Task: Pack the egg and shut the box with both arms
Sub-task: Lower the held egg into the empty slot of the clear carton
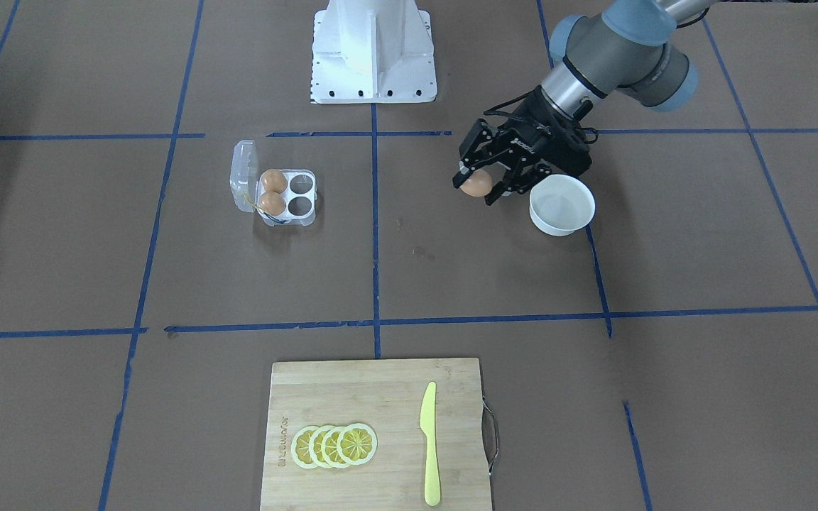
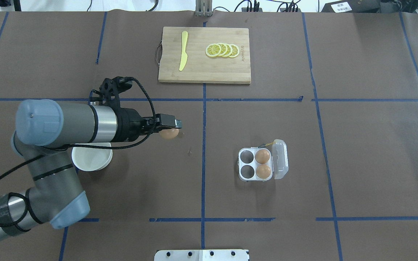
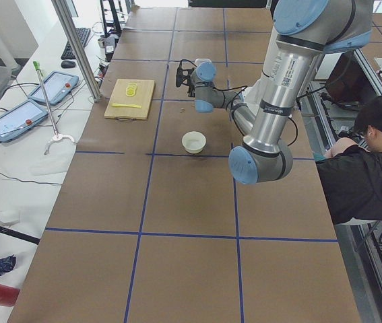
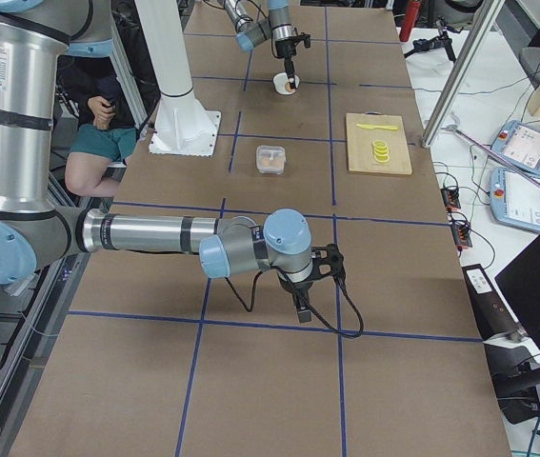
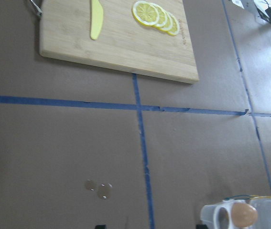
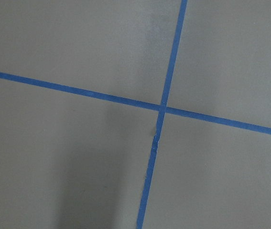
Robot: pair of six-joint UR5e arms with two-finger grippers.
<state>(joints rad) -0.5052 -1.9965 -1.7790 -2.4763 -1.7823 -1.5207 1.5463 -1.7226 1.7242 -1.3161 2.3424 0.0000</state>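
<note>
Two hands | left hand pinches egg, half-hidden | right hand grip: empty

Text check: nothing fully legible
Cutting board has a burned-in brand mark running along one short edge; letters too blurred to read in the front, overhead and left wrist views. Left claw body carries small white lettering, not readable. Right arm has a small dark-printed label on its grey tube, too small to read. White paper tag on dark gear past the counter far edge shows print, unreadable at this size
</note>
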